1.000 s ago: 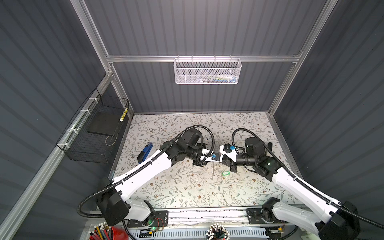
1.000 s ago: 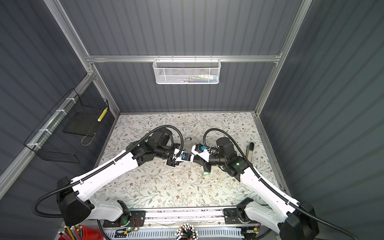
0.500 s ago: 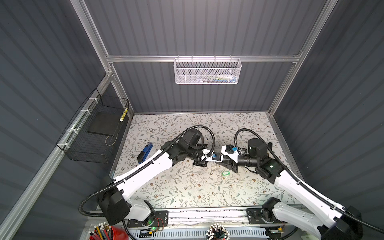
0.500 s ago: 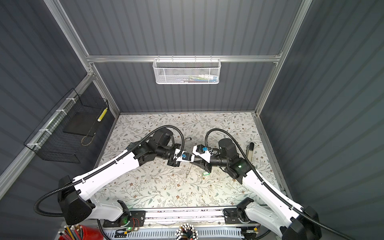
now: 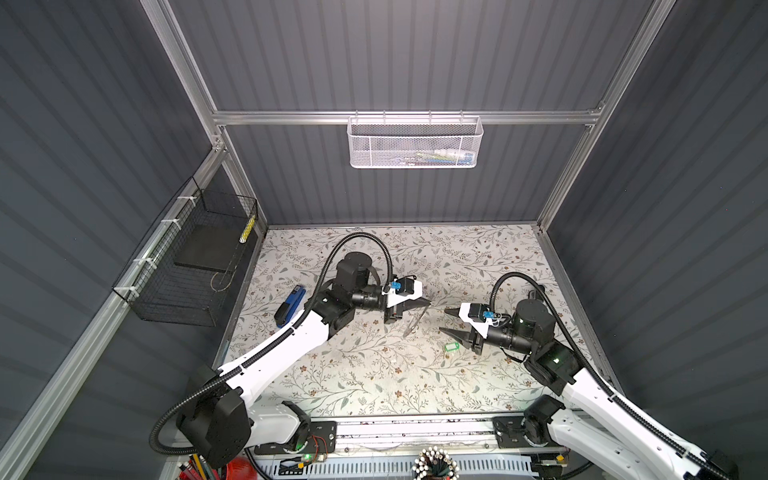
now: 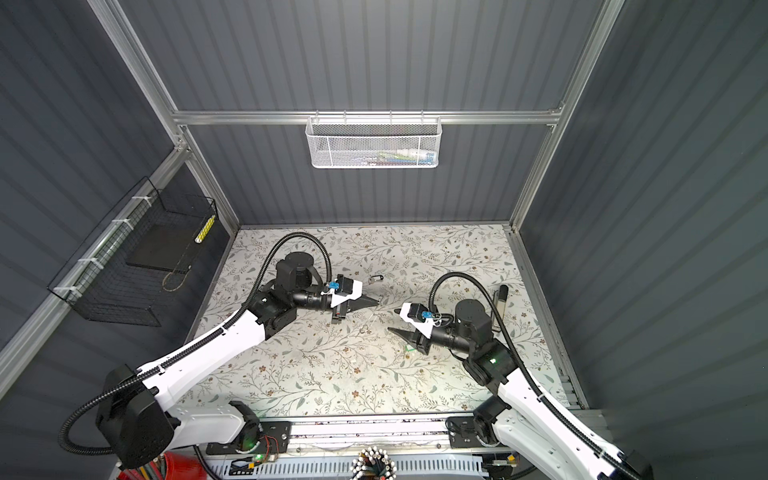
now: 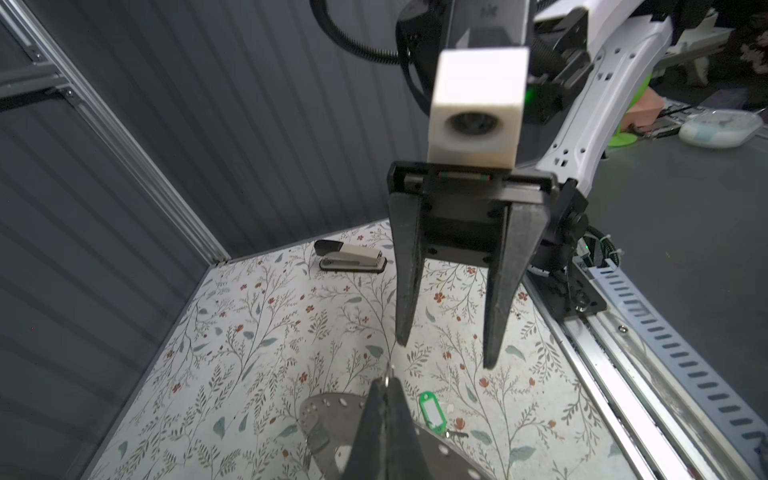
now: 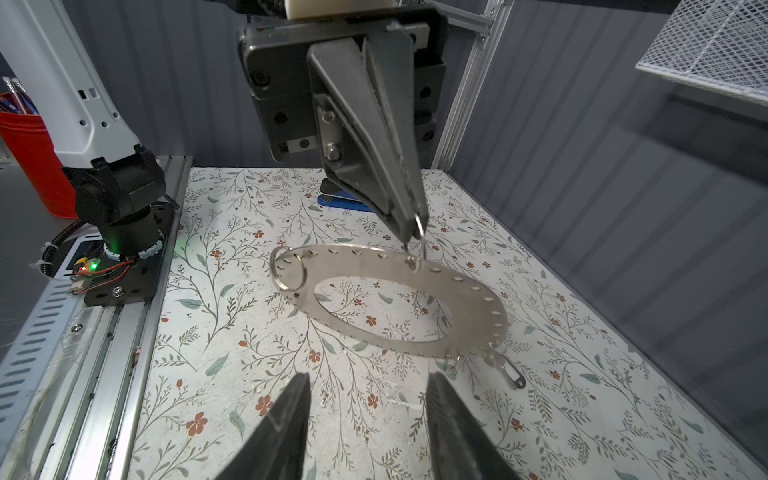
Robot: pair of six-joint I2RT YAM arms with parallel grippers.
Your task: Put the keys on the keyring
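Grey metal hangs on very little here: your left gripper has its jaws pressed together on a small wire loop threaded through one rim hole of the keyring, and the whole flat ring dangles tilted from that single point above the floral table cover. If the loop slides between the tips, the ring will probably drop or swivel, and the hole you aim for turns away from you. Your right gripper faces it with jaws apart and nothing between them, near the ring. A careless sweep from there could knock the ring and set it swinging. The green tag lies flat on the cover just beside the right gripper, not on the ring, so it likely needs picking up next. Because it is thin and flat, it may skid away from closing fingertips, or the tips may dig into the cover. The black-headed key shows just past the ring's far edge in the right wrist view, but you cannot tell there whether it hangs from a rim hole or lies on the table. Threading any small loop into such tiny holes leaves you little margin while the ring hangs free.
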